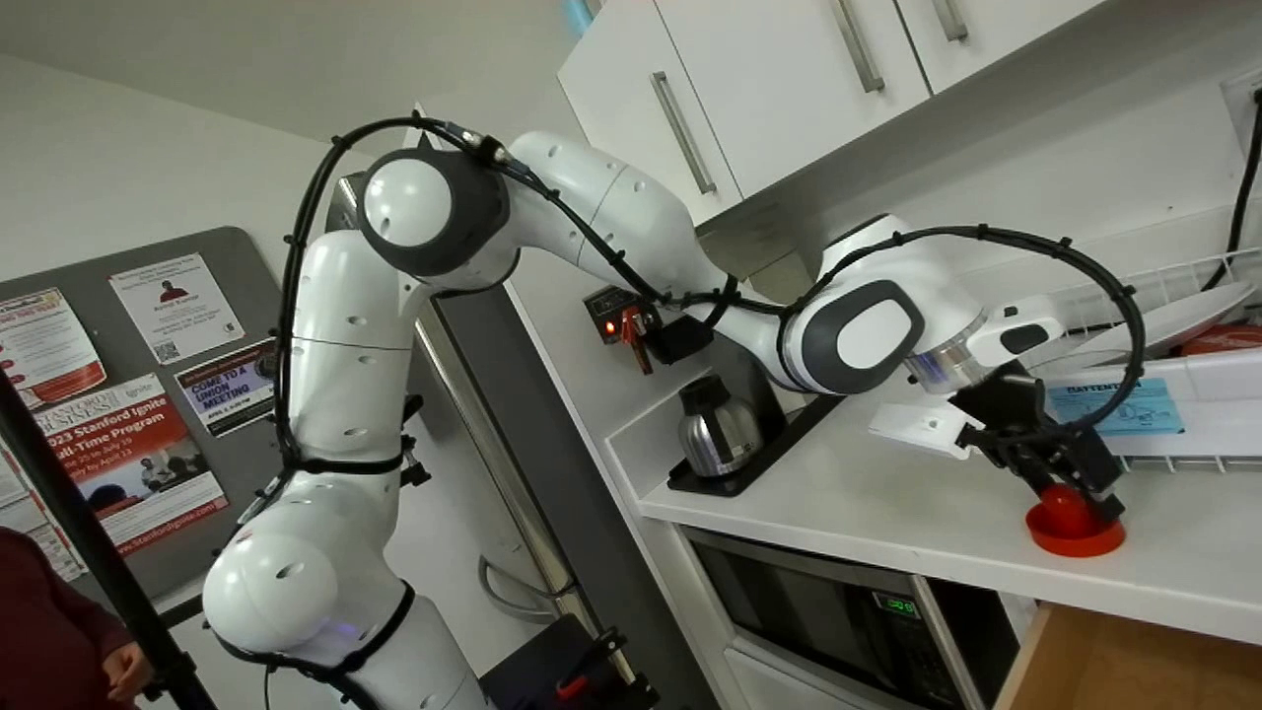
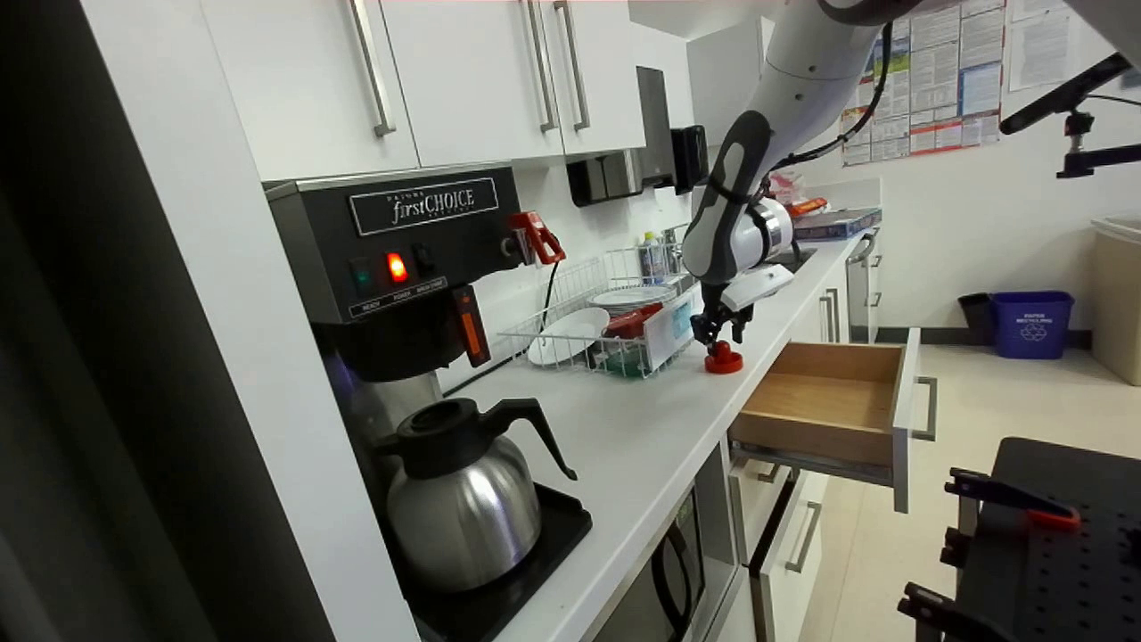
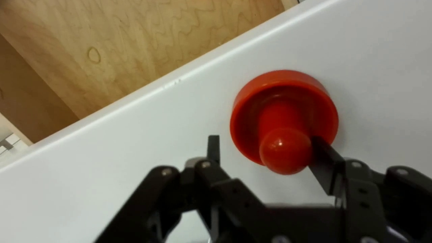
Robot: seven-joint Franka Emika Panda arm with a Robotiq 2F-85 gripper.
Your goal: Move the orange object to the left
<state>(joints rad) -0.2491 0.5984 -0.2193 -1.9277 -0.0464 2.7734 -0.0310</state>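
The orange object is a round red-orange piece with a low ring base and an upright ball-topped knob. It stands on the white counter near its front edge in both exterior views and in the wrist view. My gripper is open around the knob. In the wrist view the right finger is against or very close to the knob's side, while the left finger stands clear with a gap. The gripper also shows over the object in both exterior views. The right fingertip hides part of the ring's rim.
An open wooden drawer juts out below the counter edge beside the object. A dish rack with plates stands behind it. A coffee machine and a steel carafe stand farther along the counter.
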